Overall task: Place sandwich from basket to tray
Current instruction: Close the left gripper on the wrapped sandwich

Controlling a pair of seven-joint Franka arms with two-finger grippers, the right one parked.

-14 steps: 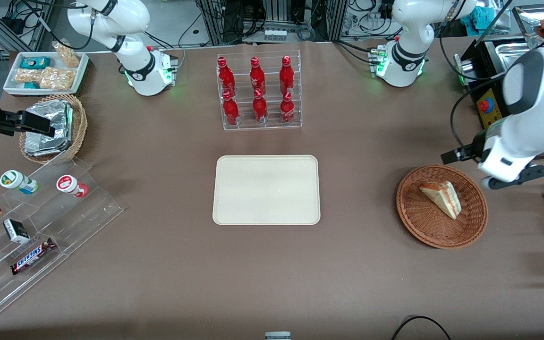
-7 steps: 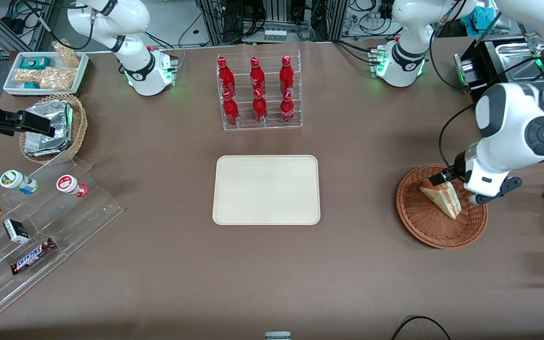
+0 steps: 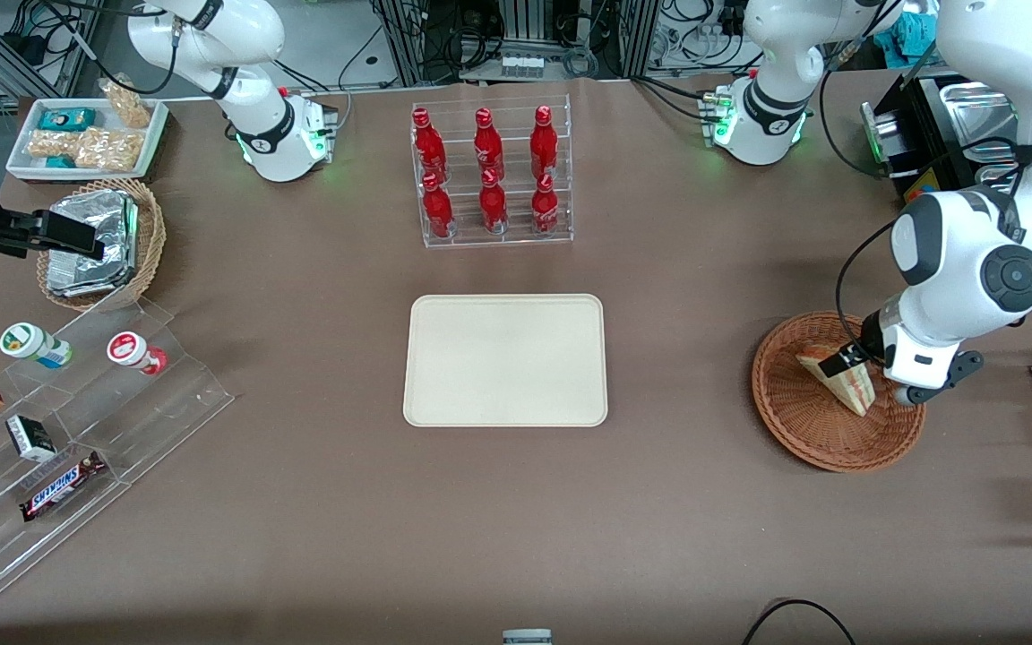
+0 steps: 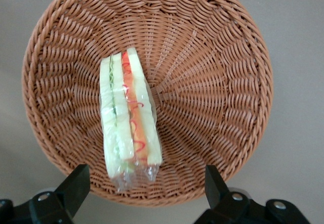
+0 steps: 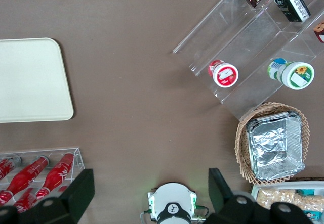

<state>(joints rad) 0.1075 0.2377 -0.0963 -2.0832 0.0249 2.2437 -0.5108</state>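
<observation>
Over the basket, the gripper hung with its fingers spread wide on both sides of the sandwich, which lay inside on its edge, probably so it could be pinched and taken to the tray.

Brown surface carrying: cream tray lying at middle; reddish-brown basket sitting toward working arm's end, gripper hovering over it; clear rack of red bottles standing farther from front camera than tray; tan basket of foil packets, white snack dish, clear stepped stand sitting toward parked arm's end.
</observation>
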